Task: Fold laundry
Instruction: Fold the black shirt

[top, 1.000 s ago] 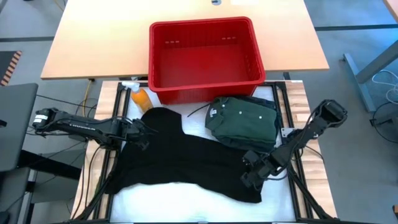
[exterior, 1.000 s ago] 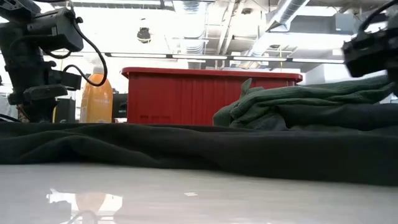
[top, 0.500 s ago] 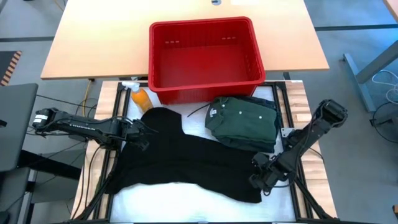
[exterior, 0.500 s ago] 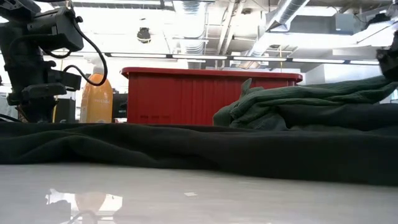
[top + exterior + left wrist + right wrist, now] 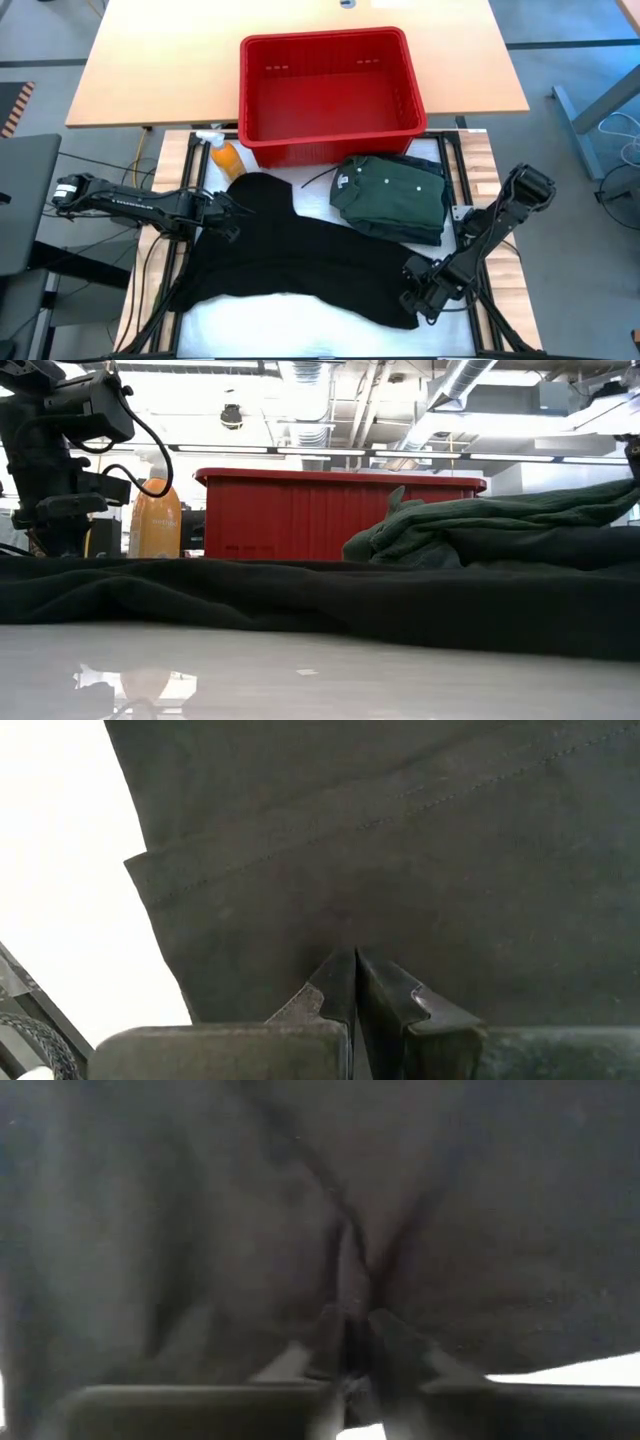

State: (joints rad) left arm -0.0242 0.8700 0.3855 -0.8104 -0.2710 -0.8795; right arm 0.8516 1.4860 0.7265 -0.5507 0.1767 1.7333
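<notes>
A black garment [image 5: 300, 260] lies spread over the white table top. A folded green buttoned shirt [image 5: 390, 195] with a white neck label rests on the table behind it, at the far right. My left gripper [image 5: 228, 215] is shut and points down at the black garment's left part; its tips [image 5: 355, 958] stand near a stitched hem. My right gripper [image 5: 412, 300] is down at the garment's near right corner, shut on the cloth [image 5: 352, 1320]. My left gripper has its shut fingertips right at the black cloth beside the hem [image 5: 250, 850]; I cannot tell whether they touch it. My right gripper pinches a small raised fold of the black garment [image 5: 350, 1245] between its two fingers, at the near right corner. It comes from above, pointing down. Creases run to the fingers; the rest lies on the table.
A red plastic basket [image 5: 325, 40] stands at the far side of the table, on a wooden table top. An orange bottle [image 5: 228, 158] stands by its left near corner. White table shows along the near edge [image 5: 260, 320].
My right gripper has gone toward the table's near edge and a little right, along the black garment's right side, and has sunk to its near right corner. It has left the low view. The garments lie as before.
</notes>
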